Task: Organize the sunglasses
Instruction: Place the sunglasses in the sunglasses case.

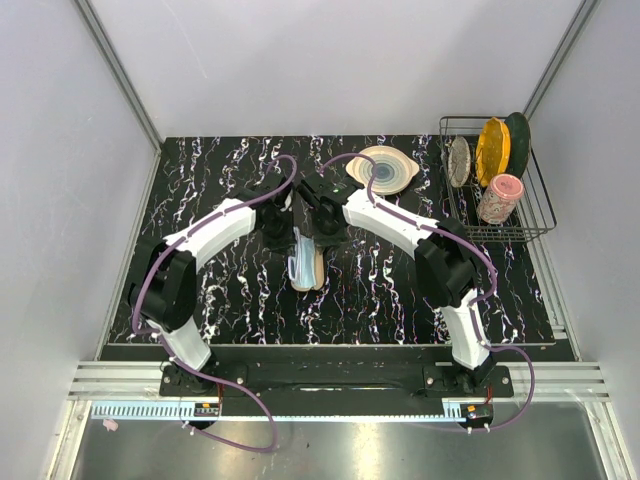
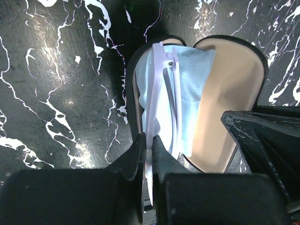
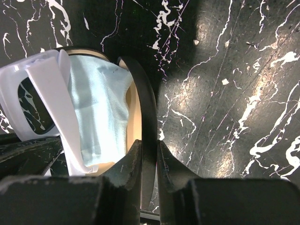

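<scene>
Sunglasses [image 2: 154, 93], folded, are clamped by their white frame in the left gripper [image 2: 149, 146], over the light blue cloth [image 2: 194, 79] in the open black case [image 2: 234, 93]. The right gripper [image 3: 149, 150] pinches the case's rim. Beyond stand a plate [image 1: 382, 168] and a dish rack [image 1: 512, 236].

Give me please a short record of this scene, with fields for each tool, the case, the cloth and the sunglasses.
left tool: shut on the frame of the sunglasses
right tool: shut on the black rim of the case
case: open, tan lining showing, on the marble table
cloth: light blue, lying inside the case
sunglasses: white, arms folded, held over the cloth
</scene>
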Action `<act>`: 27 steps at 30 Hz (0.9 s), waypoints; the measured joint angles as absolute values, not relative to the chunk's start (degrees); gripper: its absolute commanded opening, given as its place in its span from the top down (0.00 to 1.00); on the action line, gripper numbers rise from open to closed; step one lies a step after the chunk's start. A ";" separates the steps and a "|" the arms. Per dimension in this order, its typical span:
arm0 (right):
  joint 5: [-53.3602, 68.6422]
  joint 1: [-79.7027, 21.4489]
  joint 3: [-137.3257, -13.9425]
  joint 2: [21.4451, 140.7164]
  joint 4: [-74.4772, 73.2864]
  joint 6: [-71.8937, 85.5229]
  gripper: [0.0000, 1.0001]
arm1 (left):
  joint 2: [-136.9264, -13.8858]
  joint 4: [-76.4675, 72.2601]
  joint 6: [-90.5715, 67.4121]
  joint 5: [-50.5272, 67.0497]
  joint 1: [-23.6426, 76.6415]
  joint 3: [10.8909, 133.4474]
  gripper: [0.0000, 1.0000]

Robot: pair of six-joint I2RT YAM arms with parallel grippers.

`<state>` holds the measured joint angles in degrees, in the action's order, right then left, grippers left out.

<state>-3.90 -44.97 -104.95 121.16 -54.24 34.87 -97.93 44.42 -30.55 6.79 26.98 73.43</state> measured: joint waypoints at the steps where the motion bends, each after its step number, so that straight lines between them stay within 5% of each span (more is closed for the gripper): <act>1: -3.92 -44.97 -105.01 121.27 -54.50 35.00 0.87 | -98.08 44.40 -30.52 6.63 27.27 73.32 1.00; 9: -3.84 -44.99 -105.23 121.93 -55.18 35.75 0.81 | -98.61 44.42 -30.46 5.96 27.81 71.81 0.99; 22: -3.07 -44.99 -102.59 121.93 -51.51 36.51 0.78 | -100.36 43.35 -30.22 5.54 27.92 70.52 0.71; 27: -2.94 -44.99 -102.52 121.93 -50.76 36.53 0.79 | -100.38 43.11 -30.22 5.58 28.14 70.00 0.69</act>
